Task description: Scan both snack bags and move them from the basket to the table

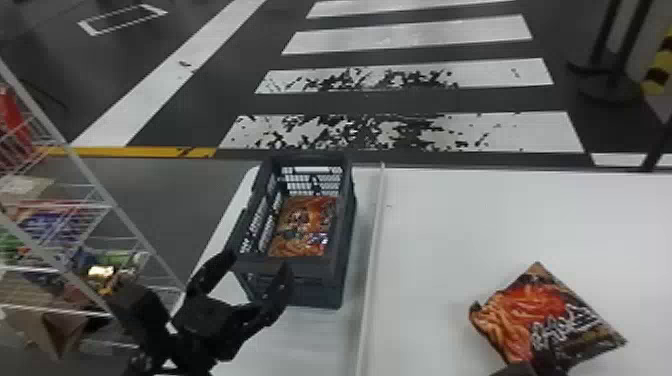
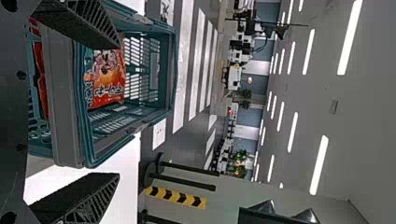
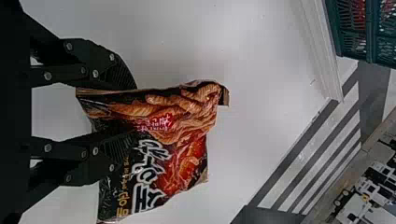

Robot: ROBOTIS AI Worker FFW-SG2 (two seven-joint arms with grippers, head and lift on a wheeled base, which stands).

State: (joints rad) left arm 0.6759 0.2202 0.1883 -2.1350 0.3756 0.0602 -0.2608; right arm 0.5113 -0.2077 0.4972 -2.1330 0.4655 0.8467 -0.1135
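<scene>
Inspected at right: black, square-cornered film snack bag printed with orange-brown food (image 1: 540,320), pinched between the two flat black fingers of the right gripper (image 3: 133,113), tilted, over the smooth white tabletop (image 1: 500,215). Contact with the tabletop: cannot tell.

Inspected at left: orange-red printed film snack bag (image 1: 302,225), lying inside the dark, open-topped basket of latticed plastic (image 1: 312,267). Left gripper (image 2: 119,111) at the basket's near end, fingers spread wide, nothing between.

Handling, as judged: both bags light, soft and crinkly, film likely slippery, contents possibly crushable. Liable to swing or crease about the grip. For the held bag, keep pressure modest, lower flat to the tabletop, release only once supported. Scan status: cannot tell.

For the bag in the basket, take hold at an edge or a gathered fold rather than across the full face. Enter from above, well inside the latticed walls, to avoid snagging. Lift straight up past the rim before carrying across. Step in hand, probably: handling of the first bag, second awaiting pickup.
</scene>
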